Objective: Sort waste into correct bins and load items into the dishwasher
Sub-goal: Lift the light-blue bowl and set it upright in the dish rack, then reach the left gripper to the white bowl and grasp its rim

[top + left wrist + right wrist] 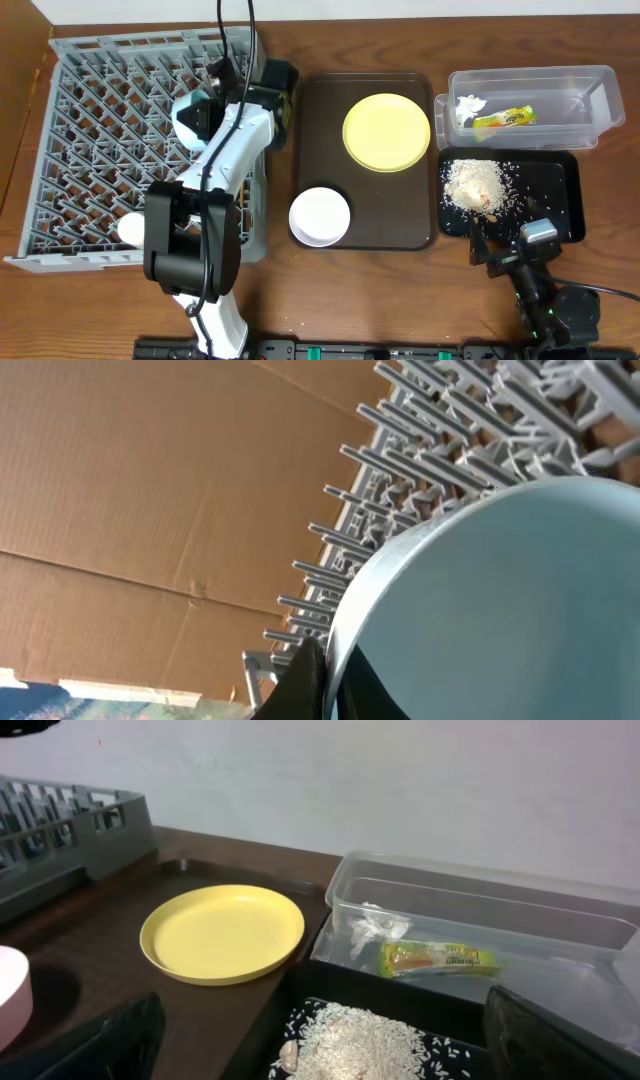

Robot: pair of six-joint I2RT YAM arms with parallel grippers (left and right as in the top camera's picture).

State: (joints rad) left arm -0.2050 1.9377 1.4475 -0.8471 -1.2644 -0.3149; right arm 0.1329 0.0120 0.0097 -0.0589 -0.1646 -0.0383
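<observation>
My left gripper is over the grey dish rack, shut on the rim of the light blue bowl. In the left wrist view the fingers pinch the bowl in front of the rack pegs. A small white cup sits in the rack's front. The yellow plate and the white bowl sit on the brown tray. The clear tub holds the tissue and the wrapper. Rice lies in the black tray. My right gripper is open and empty at that tray's front edge. The chopsticks are out of view.
The dark brown serving tray lies between the rack and the bins. The right wrist view shows the plate, the tub, the wrapper, the rice and the rack's corner.
</observation>
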